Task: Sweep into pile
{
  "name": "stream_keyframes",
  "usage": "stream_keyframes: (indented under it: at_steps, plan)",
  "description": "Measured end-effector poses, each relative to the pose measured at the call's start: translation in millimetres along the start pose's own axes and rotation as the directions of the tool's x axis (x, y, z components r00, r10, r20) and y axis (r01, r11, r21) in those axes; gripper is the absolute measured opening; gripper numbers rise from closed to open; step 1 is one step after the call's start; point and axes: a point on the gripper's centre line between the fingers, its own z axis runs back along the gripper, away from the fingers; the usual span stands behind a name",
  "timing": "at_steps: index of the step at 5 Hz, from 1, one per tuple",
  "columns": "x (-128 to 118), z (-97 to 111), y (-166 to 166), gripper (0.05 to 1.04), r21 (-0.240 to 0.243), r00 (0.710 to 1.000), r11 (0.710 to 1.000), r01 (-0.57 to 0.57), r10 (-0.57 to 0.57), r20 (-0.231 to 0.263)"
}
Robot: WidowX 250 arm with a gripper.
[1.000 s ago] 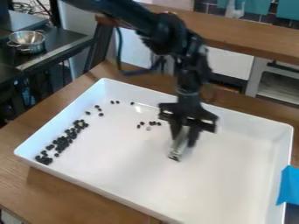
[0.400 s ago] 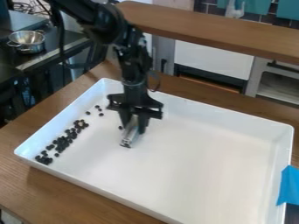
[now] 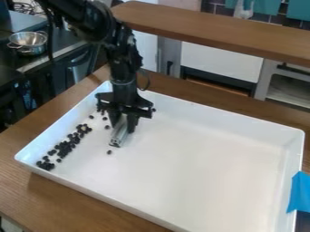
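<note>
My gripper (image 3: 124,121) hangs low over the left part of the white tray (image 3: 200,163), shut on a metallic grey bar (image 3: 119,134) whose lower end is at or near the tray floor. Most of the small black pieces (image 3: 63,147) lie in a long cluster beside the tray's left wall. A few loose ones are scattered between that cluster and the bar, and a single black piece (image 3: 109,152) sits just below the bar's lower end. Another black piece (image 3: 153,109) shows to the right of the gripper, near the back wall. The gripper hides part of the tray behind it.
The tray's raised walls surround the work area on a wooden table (image 3: 72,201). Blue tape (image 3: 297,192) is at the right edge. A raised wooden ledge (image 3: 212,31) runs behind, and a metal colander (image 3: 28,41) stands on a dark counter at upper left.
The gripper has moved left across the tray with the bar. Black pieces formerly around the upper middle are no longer there; one now shows below the bar.
</note>
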Motion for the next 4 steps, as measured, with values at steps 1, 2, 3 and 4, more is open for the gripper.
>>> stream_keyframes:
  at_steps: [1,2,3,4]
  plan:
    - [7.9,4.8,17.8,0.385,0.005,0.998,0.998,-0.06,0.06,0.008]
    - [7.6,4.3,23.9,0.385,0.04,0.997,0.997,-0.07,0.07,0.012]
    - [0.2,1.2,33.2,0.385,0.076,0.997,0.994,-0.077,0.076,0.017]
    - [-11.5,3.2,40.6,0.385,0.109,0.995,0.989,-0.096,0.095,0.016]
